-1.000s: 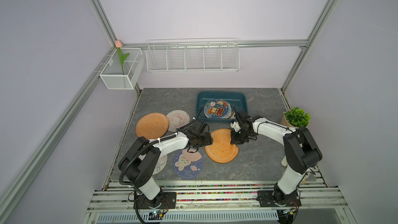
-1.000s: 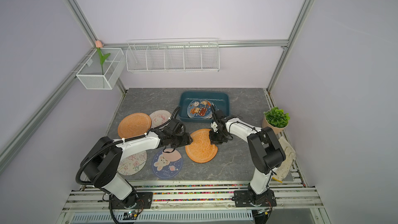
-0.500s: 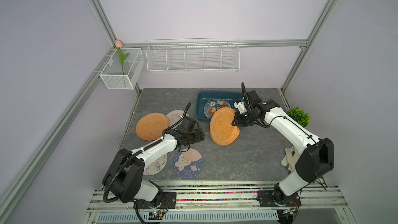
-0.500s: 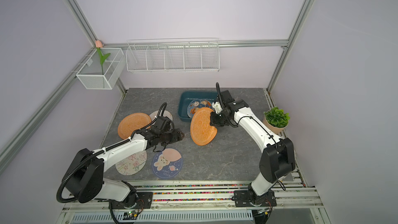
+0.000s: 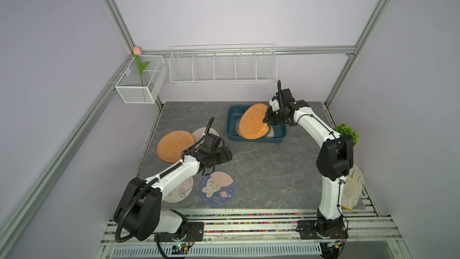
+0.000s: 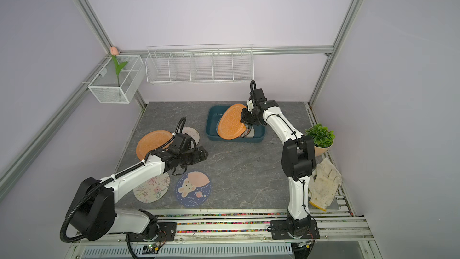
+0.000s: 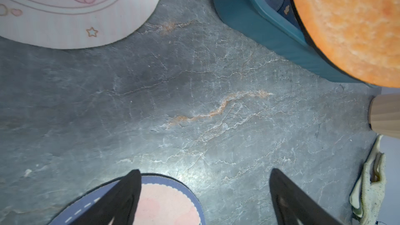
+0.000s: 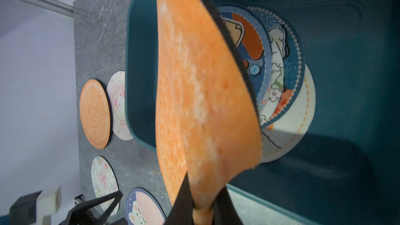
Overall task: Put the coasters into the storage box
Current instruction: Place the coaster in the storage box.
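Your right gripper (image 8: 203, 204) pinches an orange coaster (image 5: 252, 122), tilted over the box (image 5: 231, 130) near the table's (image 5: 261, 170) far edge. The right wrist view best shows the printed coasters (image 8: 279, 66) stacked inside. Left wrist view: your left gripper (image 7: 204, 170) has its fingers spread above the table.

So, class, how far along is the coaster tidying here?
Done: several printed coasters lie stacked in the teal storage box. In hand: the right gripper pinches an orange coaster, tilted over the box. Remaining: four on the table, a second orange coaster, pink-bow coaster, floral coaster and bunny coaster; the open left gripper holds nothing.
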